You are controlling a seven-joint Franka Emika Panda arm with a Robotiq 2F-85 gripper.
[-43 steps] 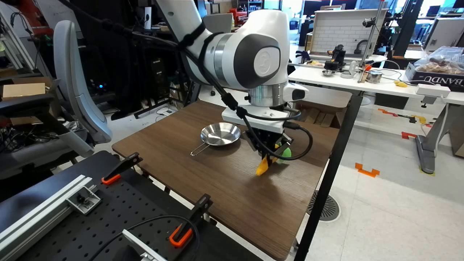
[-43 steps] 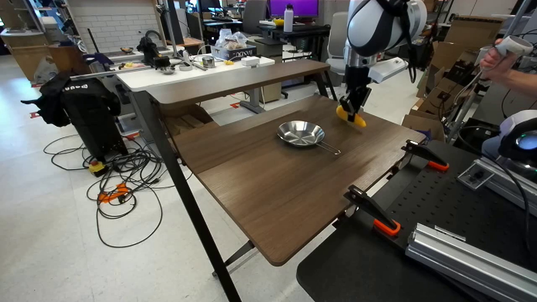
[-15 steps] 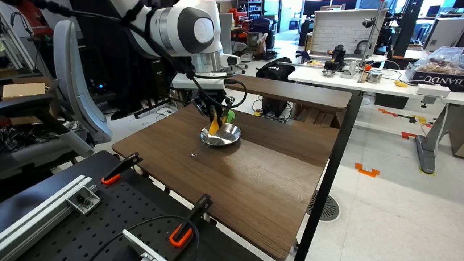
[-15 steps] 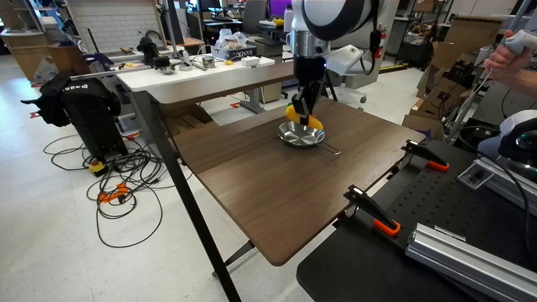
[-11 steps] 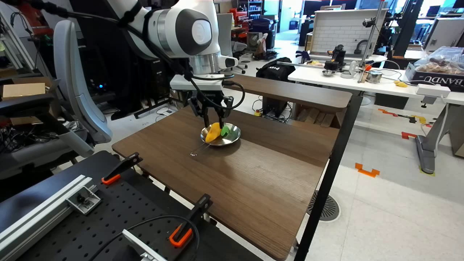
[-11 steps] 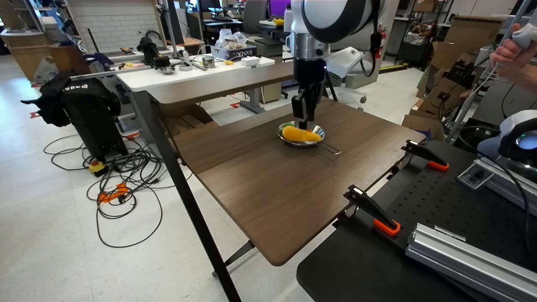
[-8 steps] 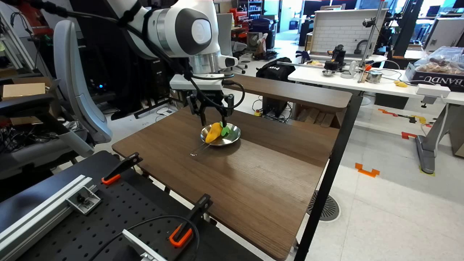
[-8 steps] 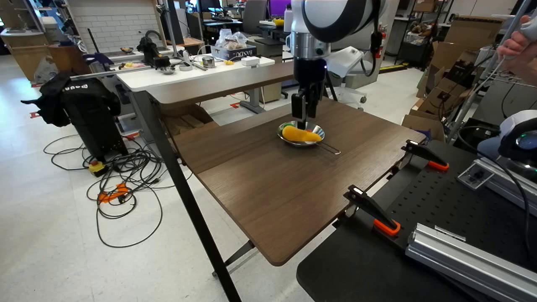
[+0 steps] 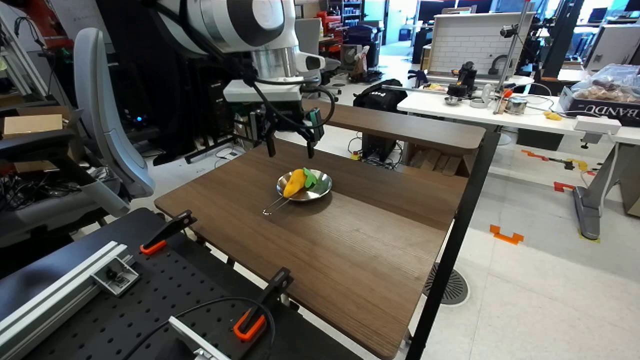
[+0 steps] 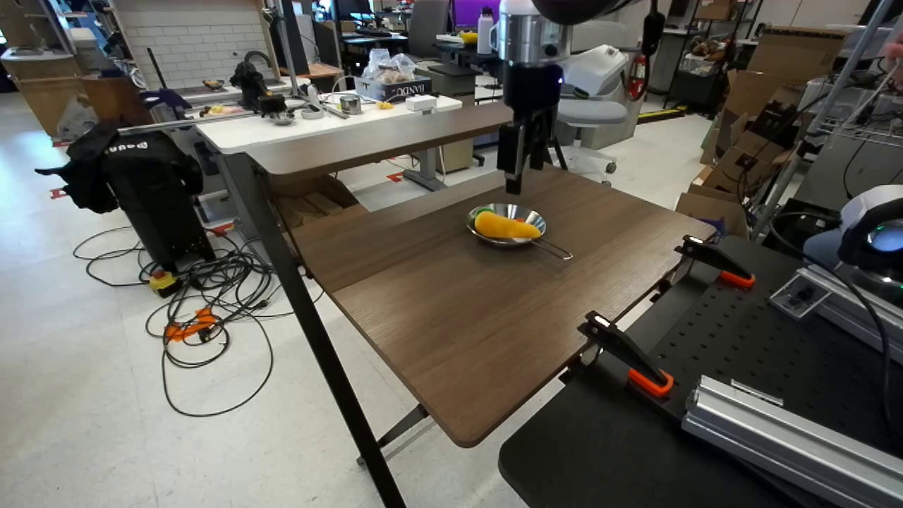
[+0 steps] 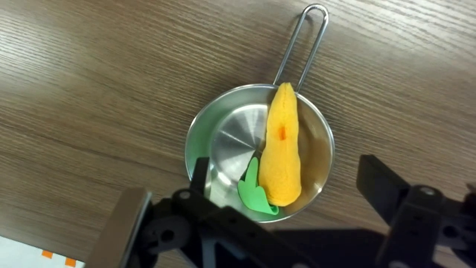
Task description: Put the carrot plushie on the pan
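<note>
The carrot plushie (image 9: pixel 295 183) lies on its side in the shiny pan (image 9: pixel 324 186), as both exterior views show. In the wrist view the orange body (image 11: pixel 281 163) rests with its narrow tip on the rim by the wire handle (image 11: pixel 288 56). Its green leaves (image 11: pixel 254 191) are folded beside the wide end, inside the pan. My gripper (image 9: pixel 291 154) hangs above the pan, open, with its fingers apart and touching nothing. From the wrist, one finger (image 11: pixel 200 173) covers a bit of the pan's rim.
The pan stands on a brown wooden table (image 9: pixel 360 260). A raised brown shelf (image 10: pixel 395 137) runs along one table side. Black clamps with orange ends (image 10: pixel 628 353) grip the edge of a black perforated bench (image 10: pixel 769 331) beside the table.
The carrot plushie was carried over to the pan, lowered in and let go. My gripper has opened and risen above it, while the pan has stayed in place.
</note>
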